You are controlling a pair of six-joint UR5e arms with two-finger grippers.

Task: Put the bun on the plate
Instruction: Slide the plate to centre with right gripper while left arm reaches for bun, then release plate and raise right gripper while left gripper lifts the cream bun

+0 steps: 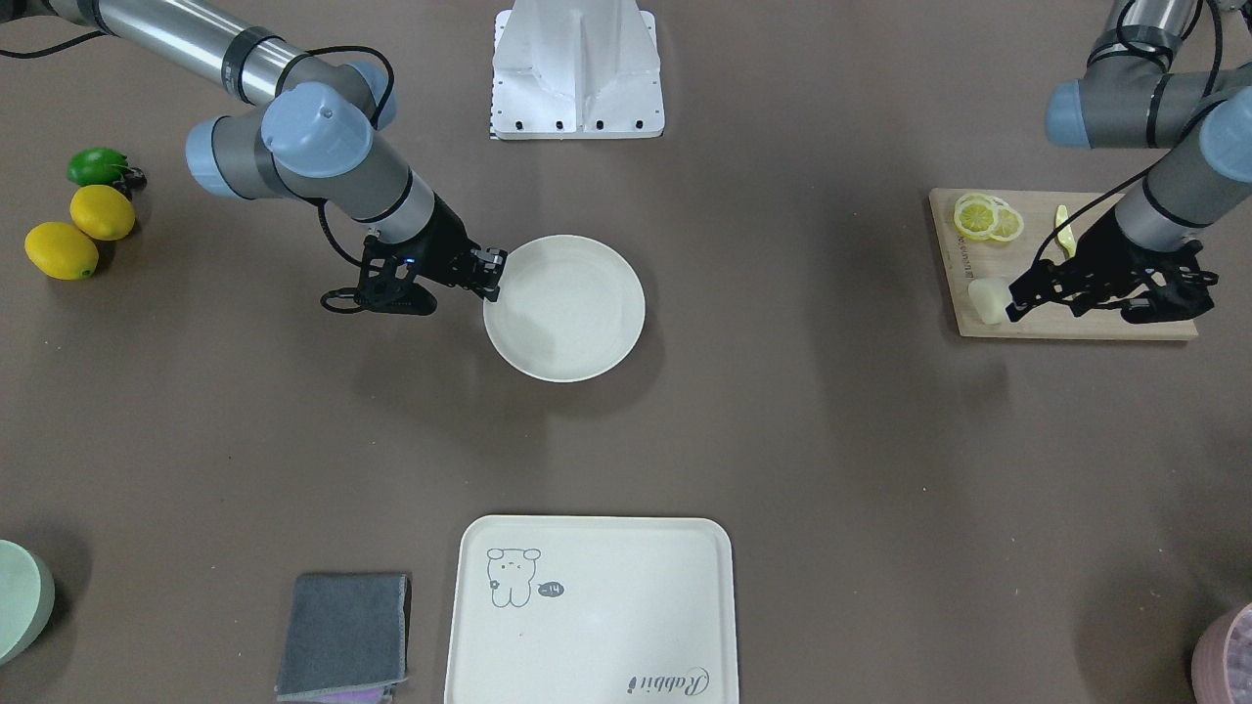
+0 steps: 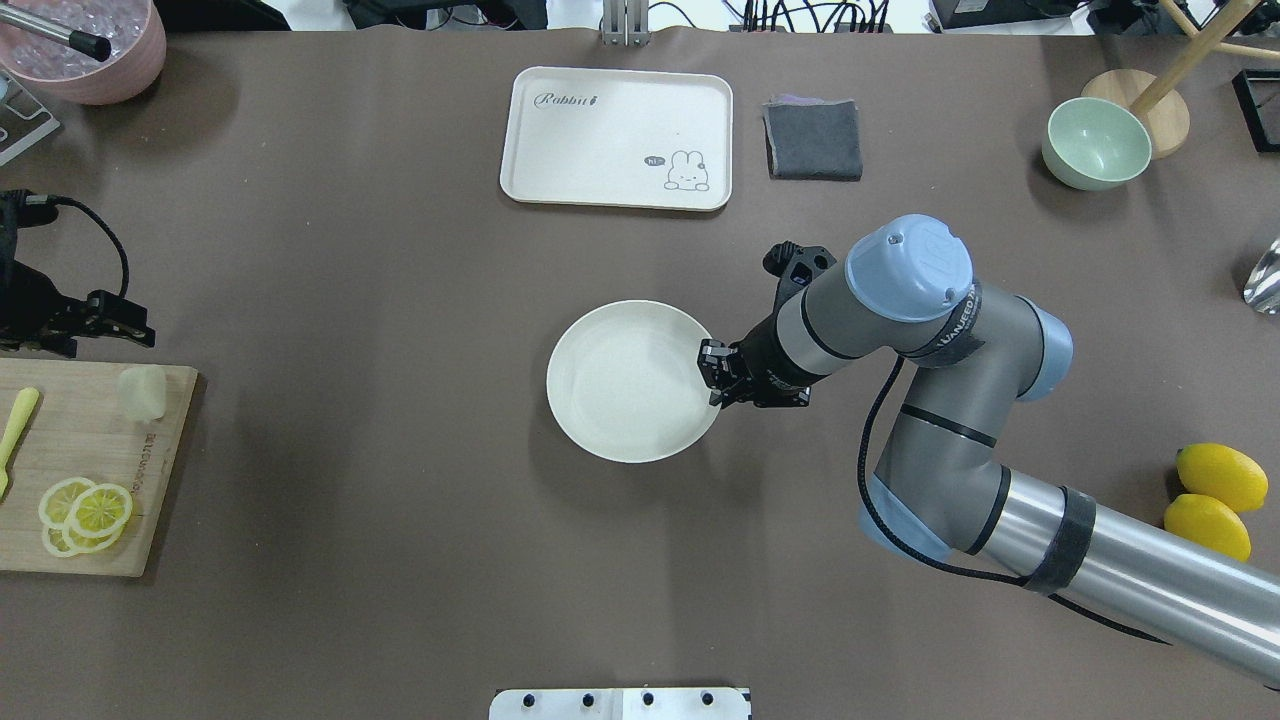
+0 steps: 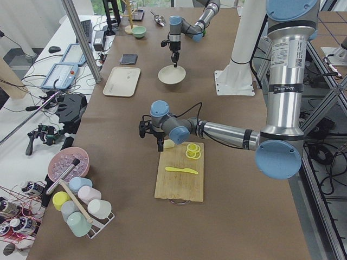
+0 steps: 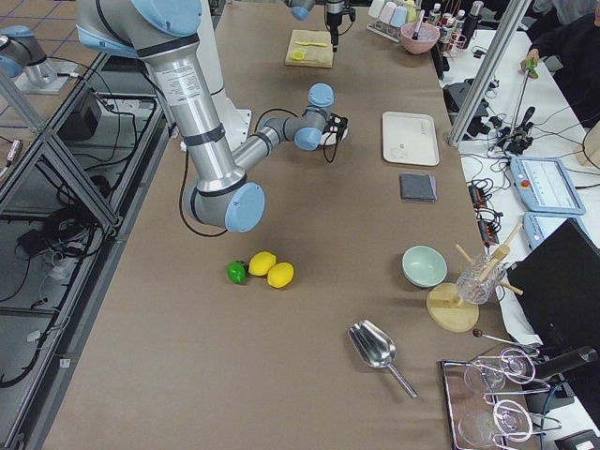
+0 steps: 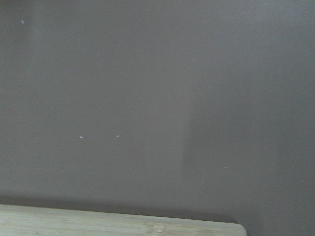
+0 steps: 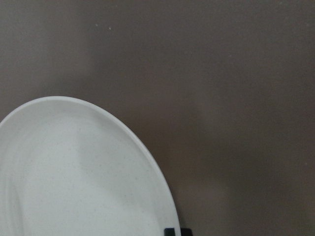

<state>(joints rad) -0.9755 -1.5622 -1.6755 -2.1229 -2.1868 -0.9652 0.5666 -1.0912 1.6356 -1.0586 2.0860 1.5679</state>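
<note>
In the view that faces the robot, you can see the bun (image 1: 988,298) lying on the wooden board (image 1: 1076,325), near the board's 8 o'clock corner. The plate (image 1: 577,323) sits well apart from it, at the bun's 9 o'clock, in the middle of the brown surface (image 1: 782,411).

The left tool (image 1: 1017,298) hangs just beside the bun, at its 3 o'clock. Its fingers are wide open.

The right tool (image 1: 492,276) is at the plate's rim, at 10 o'clock. It holds the rim.

Lemon slices (image 1: 986,217) lie at the board's 10 o'clock.
</note>
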